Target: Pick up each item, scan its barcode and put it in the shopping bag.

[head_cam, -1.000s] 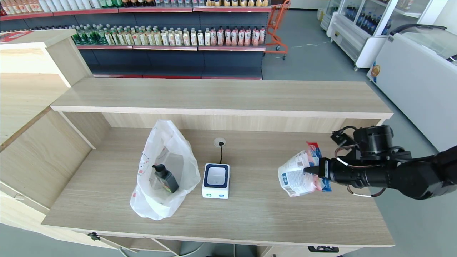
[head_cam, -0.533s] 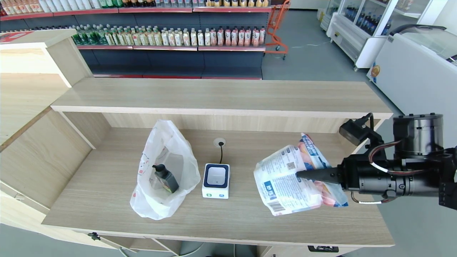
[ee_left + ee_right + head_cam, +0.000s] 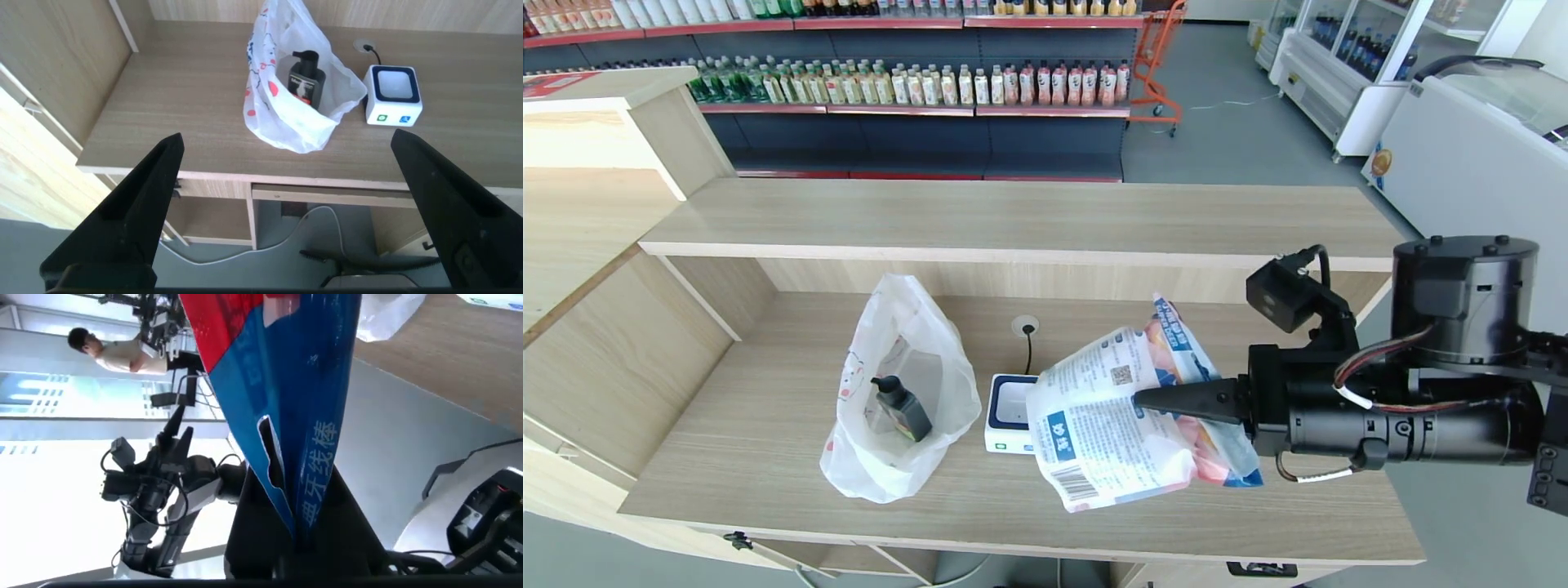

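Note:
My right gripper (image 3: pixel 1145 399) is shut on a snack packet (image 3: pixel 1104 420), white-backed with blue and red edges, held above the counter (image 3: pixel 768 441). The packet's barcode (image 3: pixel 1079 483) faces up near its front corner. The packet overlaps the right side of the white scanner (image 3: pixel 1010 411). In the right wrist view the packet's blue and red edge (image 3: pixel 302 400) is pinched in my right gripper (image 3: pixel 298 543). Left of the scanner stands the white shopping bag (image 3: pixel 900 384) with a black pump bottle (image 3: pixel 902 408) inside. My left gripper (image 3: pixel 294 212) hangs open off the counter's front edge, facing the shopping bag (image 3: pixel 286 106) and scanner (image 3: pixel 394 95).
A raised wooden ledge (image 3: pixel 1029 220) runs behind the counter, and a wooden side wall (image 3: pixel 621 351) closes its left end. A cable port (image 3: pixel 1025 325) sits behind the scanner. Bare counter lies in front of the scanner and at the far right.
My right arm has carried the packet leftwards from the counter's right end to the scanner. The packet has turned so its printed back and barcode show.

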{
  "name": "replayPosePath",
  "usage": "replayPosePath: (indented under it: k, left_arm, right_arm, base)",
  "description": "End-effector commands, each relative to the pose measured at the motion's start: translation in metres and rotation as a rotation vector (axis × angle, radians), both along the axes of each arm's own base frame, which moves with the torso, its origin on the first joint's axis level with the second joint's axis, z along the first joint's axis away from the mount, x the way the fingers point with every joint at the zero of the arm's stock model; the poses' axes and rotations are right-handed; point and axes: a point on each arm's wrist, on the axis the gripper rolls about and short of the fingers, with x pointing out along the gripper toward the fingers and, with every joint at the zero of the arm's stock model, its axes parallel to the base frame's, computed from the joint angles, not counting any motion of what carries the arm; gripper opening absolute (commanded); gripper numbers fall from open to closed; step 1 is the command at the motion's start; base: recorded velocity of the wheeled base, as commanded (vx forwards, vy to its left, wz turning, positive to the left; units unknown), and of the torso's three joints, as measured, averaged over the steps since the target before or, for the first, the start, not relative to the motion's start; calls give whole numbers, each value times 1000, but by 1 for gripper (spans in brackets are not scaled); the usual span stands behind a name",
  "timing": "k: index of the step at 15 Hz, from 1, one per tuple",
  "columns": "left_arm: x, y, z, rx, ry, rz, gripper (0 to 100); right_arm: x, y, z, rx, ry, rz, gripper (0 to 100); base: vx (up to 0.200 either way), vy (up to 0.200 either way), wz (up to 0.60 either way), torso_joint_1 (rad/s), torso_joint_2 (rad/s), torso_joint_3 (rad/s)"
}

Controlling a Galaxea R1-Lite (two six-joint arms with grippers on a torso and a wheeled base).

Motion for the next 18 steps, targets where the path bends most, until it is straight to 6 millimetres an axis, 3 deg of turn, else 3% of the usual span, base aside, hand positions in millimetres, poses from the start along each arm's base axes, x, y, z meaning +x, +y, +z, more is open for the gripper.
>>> replayPosePath:
  k: [1,18]
  left_arm:
    - [0,0,0,0,0,0,100]
    - [0,0,0,0,0,0,100]
  right_arm:
    - [-2,7,-1,4,19,20,0]
    - [-13,17,-2,11,52,63,0]
  base:
    - [0,0,0,0,0,0]
    - [0,0,0,0,0,0]
